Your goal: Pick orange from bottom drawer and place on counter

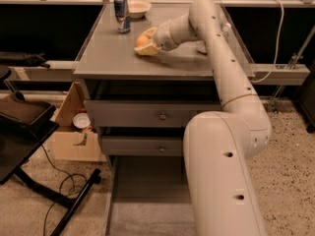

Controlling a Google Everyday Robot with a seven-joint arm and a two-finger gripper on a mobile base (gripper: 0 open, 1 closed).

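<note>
We see one orange [141, 40]: small, round, smooth skin, warm orange w/ a paler patch on top, approx. as wide as the drink can [121, 14] behind it. It sits in the gripper [145, 45], low at the counter [110, 60], a bit left of centre. We can't tell whether fruit or claw touches the grey top.

The claw's pale fingers [148, 51] are closed round the orange, one under/in front and the other behind. The gap is only as wide as the fruit itself, which it has hold of. The arm [219, 73] comes in from the right, across the counter's right half.

Counts:
- One orange and one can.
- One bowl [138, 7] at the back edge, just beside the can.
- Three drawers in the cabinet:
  - The upper drawer [128, 113] and middle drawer [130, 145] are both shut, w/ one knob each.
  - The bottom drawer [142, 193] is pulled out toward us, plain grey floor, thin side wall on the left. Its right part is hidden by the robot's body.
- One cardboard box [69, 144] on the floor, left of the cabinet.
</note>
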